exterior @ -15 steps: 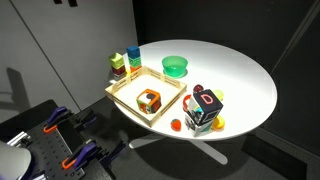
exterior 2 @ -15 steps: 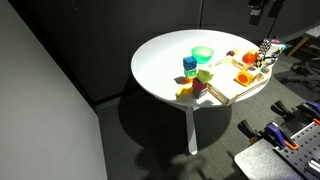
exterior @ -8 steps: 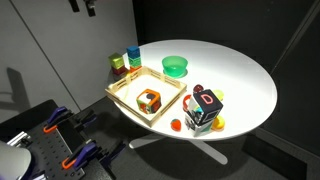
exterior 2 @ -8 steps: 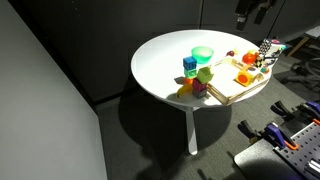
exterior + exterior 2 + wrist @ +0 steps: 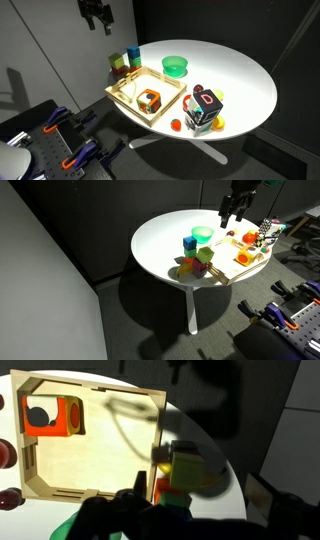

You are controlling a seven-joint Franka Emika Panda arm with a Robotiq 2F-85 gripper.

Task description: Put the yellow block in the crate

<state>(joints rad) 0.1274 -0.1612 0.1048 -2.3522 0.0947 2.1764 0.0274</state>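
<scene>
Smooth yellow block (image 5: 187,464) just beside light-wood slatted crate (image 5: 95,396) (square, shallow); gripper (image 5: 98,24) aloft, jaws wide open.

I seem to be working in a lab. A round white table (image 5: 250,90) stands alone on its pedestal, with a dark backdrop (image 5: 220,25) and a plain grey panel (image 5: 40,50) behind it. In both exterior views a black bench (image 5: 290,335) carries orange-handled clamps (image 5: 68,160). The table holds props, among them toy blocks (image 5: 125,62), toy fruit, a green bowl and a wooden crate (image 5: 128,106).
</scene>
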